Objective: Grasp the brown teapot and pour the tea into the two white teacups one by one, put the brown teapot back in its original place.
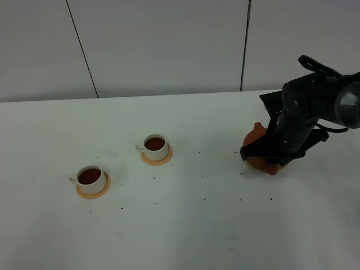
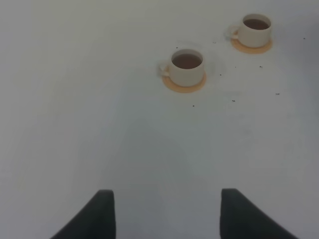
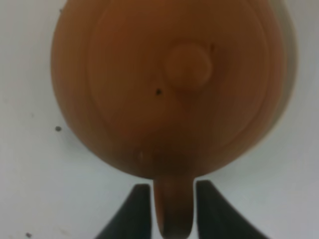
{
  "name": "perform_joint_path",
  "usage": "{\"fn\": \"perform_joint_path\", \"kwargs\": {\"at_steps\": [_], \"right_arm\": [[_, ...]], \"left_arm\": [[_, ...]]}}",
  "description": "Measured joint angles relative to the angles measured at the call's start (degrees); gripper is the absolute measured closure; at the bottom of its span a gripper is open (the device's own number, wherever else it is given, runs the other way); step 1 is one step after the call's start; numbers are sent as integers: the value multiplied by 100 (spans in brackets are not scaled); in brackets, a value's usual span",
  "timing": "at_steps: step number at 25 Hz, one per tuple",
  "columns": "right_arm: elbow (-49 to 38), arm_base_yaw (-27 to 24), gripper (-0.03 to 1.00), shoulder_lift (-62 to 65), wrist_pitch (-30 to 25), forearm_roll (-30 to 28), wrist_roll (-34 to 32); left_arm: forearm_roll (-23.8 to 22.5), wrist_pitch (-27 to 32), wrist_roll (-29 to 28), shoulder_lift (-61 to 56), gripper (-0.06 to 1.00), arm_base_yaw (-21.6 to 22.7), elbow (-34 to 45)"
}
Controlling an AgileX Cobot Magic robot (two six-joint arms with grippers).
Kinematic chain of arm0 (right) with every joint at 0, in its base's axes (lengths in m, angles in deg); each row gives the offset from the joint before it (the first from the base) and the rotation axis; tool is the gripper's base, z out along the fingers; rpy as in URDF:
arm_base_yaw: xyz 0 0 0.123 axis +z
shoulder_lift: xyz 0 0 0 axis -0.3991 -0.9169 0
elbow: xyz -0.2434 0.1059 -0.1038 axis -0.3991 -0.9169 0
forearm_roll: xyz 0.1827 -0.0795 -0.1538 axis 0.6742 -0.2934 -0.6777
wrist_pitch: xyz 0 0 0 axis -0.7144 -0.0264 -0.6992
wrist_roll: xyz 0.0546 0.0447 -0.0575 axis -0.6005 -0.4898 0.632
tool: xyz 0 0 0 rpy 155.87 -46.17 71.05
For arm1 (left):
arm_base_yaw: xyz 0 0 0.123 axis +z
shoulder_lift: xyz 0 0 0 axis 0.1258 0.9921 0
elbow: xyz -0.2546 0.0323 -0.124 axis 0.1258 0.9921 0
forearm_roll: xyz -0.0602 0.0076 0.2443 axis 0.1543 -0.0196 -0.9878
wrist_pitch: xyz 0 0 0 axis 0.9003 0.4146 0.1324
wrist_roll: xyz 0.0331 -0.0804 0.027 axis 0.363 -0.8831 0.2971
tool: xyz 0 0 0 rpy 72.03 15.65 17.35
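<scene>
White table: right tool astride brown teapot handle

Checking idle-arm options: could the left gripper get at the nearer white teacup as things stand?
Probably yes. The left gripper is open, with bare table between it and the nearer teacup. Nothing stands in that path; the right gripper is away at the brown teapot.

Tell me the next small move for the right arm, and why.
Probably open the right gripper and lift away. Both white teacups already hold dark tea, and the brown teapot sits upright over the beige coaster, whose rim peeks out beside it. The fingers flank the handle; whether they touch it is unclear.
</scene>
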Motion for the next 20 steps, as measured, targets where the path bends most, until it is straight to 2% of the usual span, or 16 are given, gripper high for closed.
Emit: {"fn": "perform_joint_path", "kwargs": {"at_steps": [4,7,13,20], "right_arm": [[6,0,48,26,-77,0,0],[73,0,41,163,-443,0,-14],[116,-73,42,757,-1443,-115,-108],[-743,-733,49,1752,-1662,207,-103]], "left_arm": [[0,0,0,0,41,0,0],[0,0,0,0,41,0,0],[0,0,0,0,41,0,0],[0,0,6,0,41,0,0]]}}
